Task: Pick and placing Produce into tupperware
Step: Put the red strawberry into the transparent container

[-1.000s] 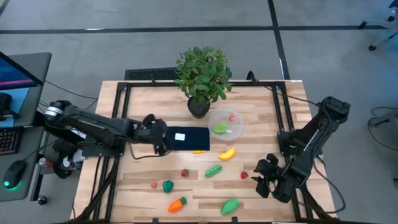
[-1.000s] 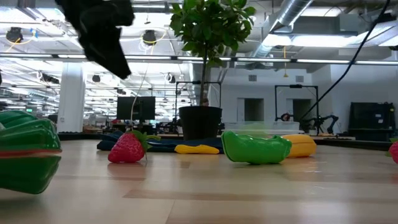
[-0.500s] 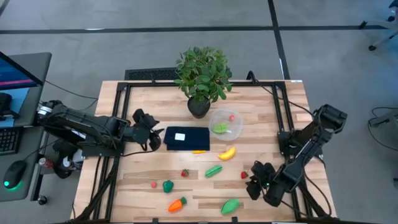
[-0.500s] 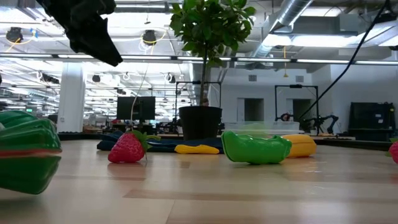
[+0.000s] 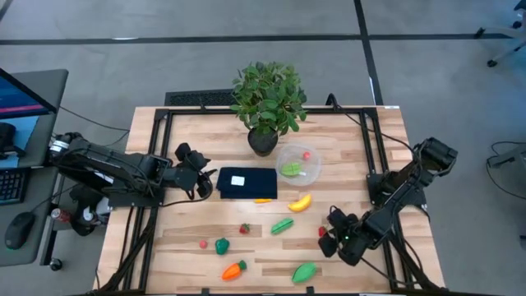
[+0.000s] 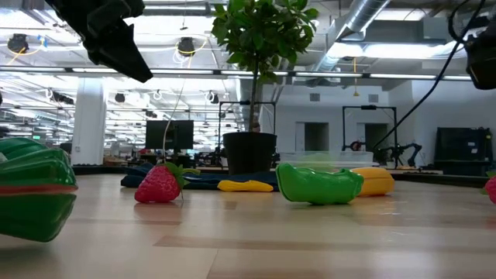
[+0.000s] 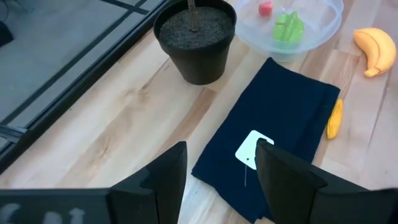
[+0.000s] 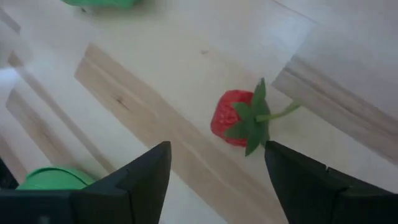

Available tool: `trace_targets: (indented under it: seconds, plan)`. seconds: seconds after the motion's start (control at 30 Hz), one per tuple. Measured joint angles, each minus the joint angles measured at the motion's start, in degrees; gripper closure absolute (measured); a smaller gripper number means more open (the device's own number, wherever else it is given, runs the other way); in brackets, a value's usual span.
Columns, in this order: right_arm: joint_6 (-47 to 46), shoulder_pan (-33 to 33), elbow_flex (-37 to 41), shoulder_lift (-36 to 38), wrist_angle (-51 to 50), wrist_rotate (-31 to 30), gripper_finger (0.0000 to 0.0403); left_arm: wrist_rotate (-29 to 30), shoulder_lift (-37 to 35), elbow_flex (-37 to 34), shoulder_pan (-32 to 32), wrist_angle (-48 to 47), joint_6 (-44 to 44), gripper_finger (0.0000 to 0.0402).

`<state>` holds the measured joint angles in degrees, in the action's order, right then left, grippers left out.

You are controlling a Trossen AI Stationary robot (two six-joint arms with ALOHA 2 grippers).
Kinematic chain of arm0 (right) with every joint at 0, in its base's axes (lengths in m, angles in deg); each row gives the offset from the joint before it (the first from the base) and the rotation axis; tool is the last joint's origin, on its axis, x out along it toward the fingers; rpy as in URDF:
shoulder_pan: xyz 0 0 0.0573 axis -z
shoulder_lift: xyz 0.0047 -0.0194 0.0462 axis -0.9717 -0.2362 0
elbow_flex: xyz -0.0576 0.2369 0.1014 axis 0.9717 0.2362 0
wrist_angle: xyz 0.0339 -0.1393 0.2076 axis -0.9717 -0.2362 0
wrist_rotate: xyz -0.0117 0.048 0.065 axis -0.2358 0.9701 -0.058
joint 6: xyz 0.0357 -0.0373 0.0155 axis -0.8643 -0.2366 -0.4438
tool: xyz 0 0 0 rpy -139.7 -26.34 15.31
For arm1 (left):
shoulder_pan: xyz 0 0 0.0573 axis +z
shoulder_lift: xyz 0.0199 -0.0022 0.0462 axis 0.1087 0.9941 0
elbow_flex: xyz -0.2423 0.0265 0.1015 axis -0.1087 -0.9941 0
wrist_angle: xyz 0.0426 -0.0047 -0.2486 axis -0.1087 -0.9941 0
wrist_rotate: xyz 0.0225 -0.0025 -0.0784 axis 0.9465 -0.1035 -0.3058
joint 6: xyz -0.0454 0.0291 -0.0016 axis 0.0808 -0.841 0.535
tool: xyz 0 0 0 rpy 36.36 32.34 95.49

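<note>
The tupperware (image 5: 297, 163), a clear round bowl, holds a green piece (image 5: 291, 169) and a red berry (image 5: 306, 154). On the table lie a banana (image 5: 301, 202), a green pod (image 5: 282, 225), two strawberries (image 5: 244, 228) (image 5: 322, 232), a green pepper (image 5: 222, 245), a carrot (image 5: 234, 270) and another green piece (image 5: 304, 272). My right gripper (image 8: 217, 180) hangs open just above the right strawberry (image 8: 239, 118), its fingers tilted down and touching nothing. My left gripper (image 7: 217, 180) stands open above the left edge of a dark blue rectangle (image 5: 246, 182).
A potted plant (image 5: 267, 103) stands at the far side, next to the tupperware. A small yellow piece (image 5: 263, 200) lies at the blue rectangle's near edge, and a tiny red berry (image 5: 203, 243) lies left of the pepper. Black frame rails (image 5: 156, 164) run along both table sides.
My left gripper has drawn back from over the blue rectangle toward the table's left edge, then kept still. My right gripper has gone toward the table's left, sunk and rolled, and now hangs over the right strawberry.
</note>
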<state>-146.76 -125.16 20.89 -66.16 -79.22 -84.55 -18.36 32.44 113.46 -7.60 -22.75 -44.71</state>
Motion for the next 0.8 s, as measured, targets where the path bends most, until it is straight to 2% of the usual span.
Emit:
trace_targets:
  seconds: [0.23, 0.43, 0.8]
  plan:
    - [0.51, 2.26, 0.0, 0.0, -0.77, 0.28, 0.0148, 0.05, 0.0, 0.0, 0.0, 0.0, 0.18, 0.0222]
    - [2.52, 3.93, 0.0, -0.59, -1.41, 3.56, 0.0148, 0.11, 0.02, 0.0, 0.0, -0.01, 0.26, 0.0222]
    - [3.38, 5.52, 0.0, -0.59, -3.78, 4.21, 0.0148, 0.85, 0.03, 0.0, 0.0, 0.0, 0.26, 0.0222]
